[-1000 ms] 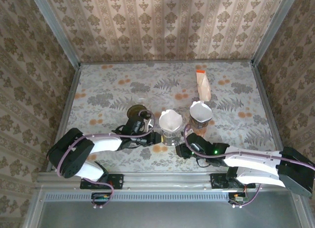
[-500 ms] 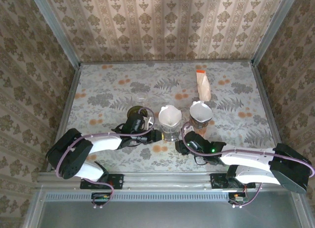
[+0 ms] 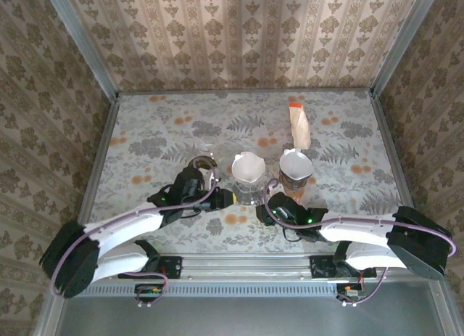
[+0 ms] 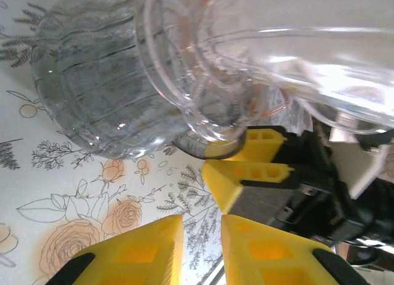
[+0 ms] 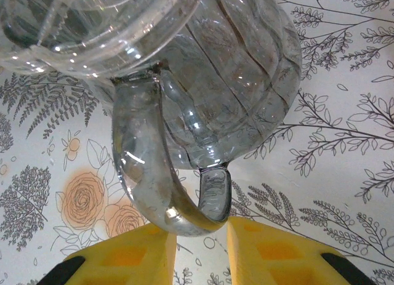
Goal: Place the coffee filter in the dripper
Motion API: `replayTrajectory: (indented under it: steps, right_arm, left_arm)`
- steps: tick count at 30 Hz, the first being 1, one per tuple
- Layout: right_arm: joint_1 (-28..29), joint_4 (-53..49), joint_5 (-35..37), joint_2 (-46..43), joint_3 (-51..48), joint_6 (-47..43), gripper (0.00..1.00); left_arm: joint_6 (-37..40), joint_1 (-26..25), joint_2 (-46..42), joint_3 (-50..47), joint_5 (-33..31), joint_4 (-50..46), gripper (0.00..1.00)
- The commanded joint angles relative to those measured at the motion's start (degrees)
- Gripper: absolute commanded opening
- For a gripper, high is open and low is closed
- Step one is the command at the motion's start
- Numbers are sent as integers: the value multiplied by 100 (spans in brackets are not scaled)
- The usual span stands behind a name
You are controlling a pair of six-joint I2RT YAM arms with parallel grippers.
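**Right claw (image 5: 200, 226) pinches the server handle; filter sits in the dripper**

Nearest the bases, the right claw's jaws stand narrow on either side of the handle (image 5: 138, 162) of the glass server (image 5: 246, 82). They appear to clamp it, likely to steady the stack. The left claw (image 4: 202, 220) is lifting just beside the glass, its jaws a narrow gap with nothing between.

Just beyond, the coffee filter (image 3: 248, 168) stands as a white cone in the dripper (image 3: 249, 185) atop the server, so the task looks close to done.

Counted:
- two claws
- two white cones, the second filter (image 3: 296, 162) sitting in a brown-based pot (image 3: 293, 181) to the right
- farthest, one packet (image 3: 299, 125) lying on the table (image 3: 159, 125)
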Motion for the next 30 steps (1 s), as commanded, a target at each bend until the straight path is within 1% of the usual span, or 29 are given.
replayTrajectory:
  steps: [1, 5, 8, 15, 24, 30]
  right_arm:
    - [-42, 338, 219, 212, 222, 29, 30]
    - [-94, 585, 251, 512, 334, 28, 29]
    - [-130, 729, 250, 788, 472, -14, 29]
    - [-289, 1014, 200, 1468, 850, -90, 29]
    - [-660, 1271, -11, 2214, 1350, -252, 29]
    - [-841, 1374, -188, 2688, 1694, -288, 28]
  left_arm:
    - [-103, -7, -712, -42, -675, -1033, 25]
    - [-235, 27, -1563, -163, -1246, -1797, 27]
    - [-289, 90, -2001, -255, -1414, -2086, 28]
    - [-315, 187, -2397, -368, -1486, -2382, 28]
    - [-380, 366, -2866, -448, -1481, -2757, 29]
    - [-387, 382, -3042, -440, -1543, -2951, 32]
